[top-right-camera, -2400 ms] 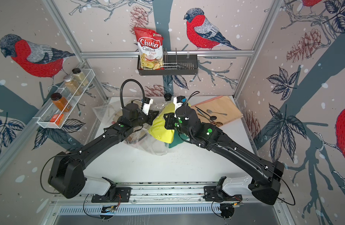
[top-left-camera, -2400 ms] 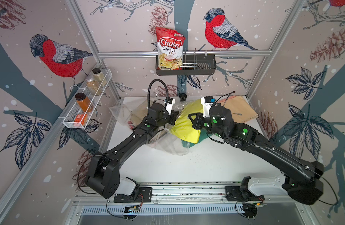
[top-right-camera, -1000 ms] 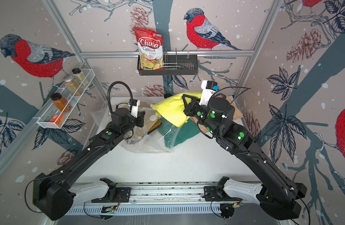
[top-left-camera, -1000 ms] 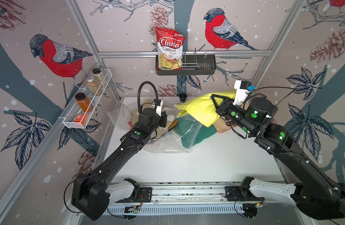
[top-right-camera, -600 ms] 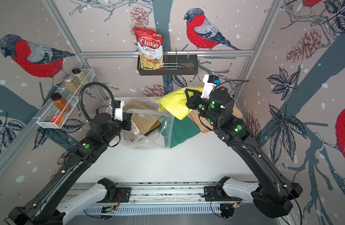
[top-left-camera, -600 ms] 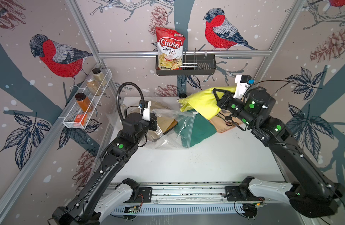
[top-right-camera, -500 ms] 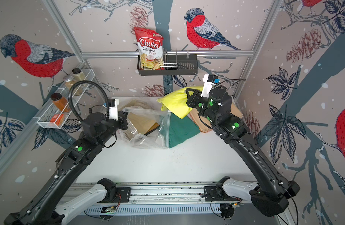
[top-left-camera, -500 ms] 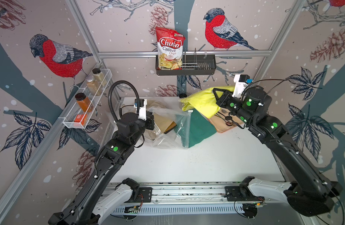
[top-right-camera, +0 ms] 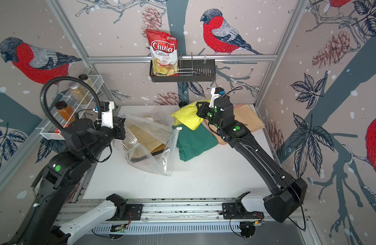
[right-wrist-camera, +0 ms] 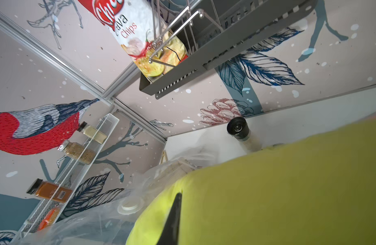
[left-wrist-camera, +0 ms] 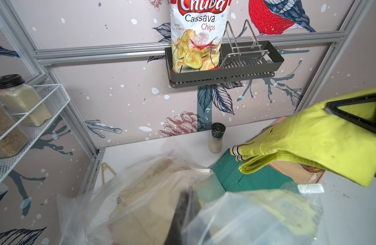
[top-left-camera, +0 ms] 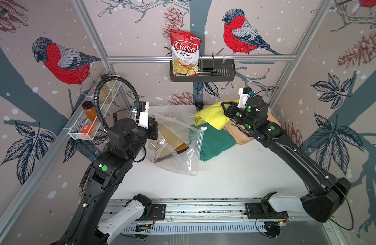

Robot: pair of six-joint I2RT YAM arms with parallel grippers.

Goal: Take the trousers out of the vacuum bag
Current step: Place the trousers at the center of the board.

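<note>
We see the white surface carrying the vacuum bag toward its back left corner. The bag's mouth gapes toward the middle, and khaki trousers lie inside. Teal trousers lie outside, just beside that mouth. Yellow trousers hang above them near the back edge, clamped in the right end effector. The left end effector is closed on the bag's plastic on its left-edge side. The white zip slider sits at the mouth's rim.
</note>
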